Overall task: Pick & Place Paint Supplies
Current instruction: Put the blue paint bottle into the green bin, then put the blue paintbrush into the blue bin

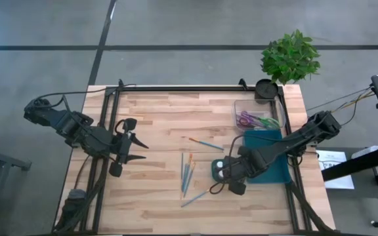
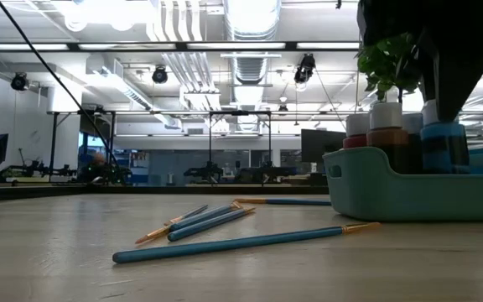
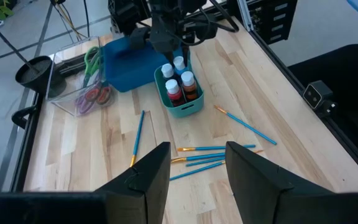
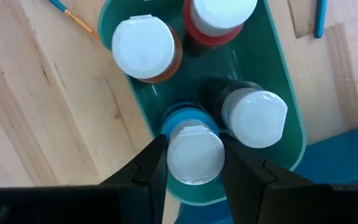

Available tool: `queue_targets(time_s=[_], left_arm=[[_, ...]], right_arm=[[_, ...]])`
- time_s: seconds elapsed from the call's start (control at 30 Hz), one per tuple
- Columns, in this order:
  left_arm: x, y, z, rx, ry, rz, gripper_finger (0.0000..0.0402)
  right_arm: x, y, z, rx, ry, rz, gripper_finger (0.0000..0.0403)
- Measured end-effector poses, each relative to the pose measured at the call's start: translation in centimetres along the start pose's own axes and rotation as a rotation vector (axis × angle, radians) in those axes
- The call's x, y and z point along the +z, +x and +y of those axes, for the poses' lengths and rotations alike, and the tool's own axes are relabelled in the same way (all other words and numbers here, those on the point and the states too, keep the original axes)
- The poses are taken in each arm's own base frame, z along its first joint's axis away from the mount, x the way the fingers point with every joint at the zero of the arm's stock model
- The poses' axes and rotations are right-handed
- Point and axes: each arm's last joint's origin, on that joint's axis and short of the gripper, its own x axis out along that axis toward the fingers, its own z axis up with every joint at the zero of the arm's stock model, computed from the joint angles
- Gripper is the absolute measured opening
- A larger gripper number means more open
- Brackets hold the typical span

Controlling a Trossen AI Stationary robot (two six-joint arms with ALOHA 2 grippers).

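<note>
A small teal tray [image 1: 214, 176] [image 2: 392, 197] stands on the table and holds several white-capped paint bottles: brown [image 4: 143, 46], red [image 4: 219, 15], dark [image 4: 253, 118] and blue [image 4: 194, 155]. My right gripper [image 1: 223, 172] [image 4: 193, 142] is above the tray, shut on the blue bottle. Several thin blue-handled paintbrushes [image 1: 188, 172] [image 2: 225, 243] [image 3: 210, 155] lie flat on the wood to the tray's left. My left gripper [image 1: 138, 151] [image 3: 197, 152] hovers open over the table's left part, touching nothing. My right gripper pinches the blue bottle by its white cap [image 4: 194, 168], one finger [image 4: 154, 168] on each side. The fingers come from above, pointing down. The bottle stands upright in the near end of the teal tray [image 4: 148, 106], beside the dark bottle.
Right of the tray stands a blue bin [image 1: 268, 154]. Beyond it sits a clear box with scissors [image 1: 254, 120], then a black cup [image 1: 266, 88] and a potted plant [image 1: 291, 56] at the far right corner. Bare wood shows in the table's middle and far left.
</note>
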Motion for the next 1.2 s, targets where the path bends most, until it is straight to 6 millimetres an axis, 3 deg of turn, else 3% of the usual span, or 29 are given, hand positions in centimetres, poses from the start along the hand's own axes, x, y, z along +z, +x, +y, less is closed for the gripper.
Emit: queue_targets(time_s=[0.4, 0.67, 0.9, 1.2], left_arm=[[0.0, 0.0, 0.0, 0.0, 0.0, 0.0, 0.0162], [0.0, 0.0, 0.0, 0.0, 0.0, 0.0, 0.0162], [0.0, 0.0, 0.0, 0.0, -0.001, 0.0, 0.0162], [-0.2, 0.0, 0.0, -0.001, -0.004, 0.024, 0.0162]], right_arm=[[0.0, 0.2, 0.0, 0.001, -0.001, -0.006, 0.0113], [0.0, 0.1, 0.2, 0.007, 0.003, -0.02, 0.0202], [-0.2, -0.2, 0.6, 0.015, 0.003, -0.028, 0.0215], [-1.0, -3.6, 2.7, 0.03, -0.01, -0.138, 0.0216]])
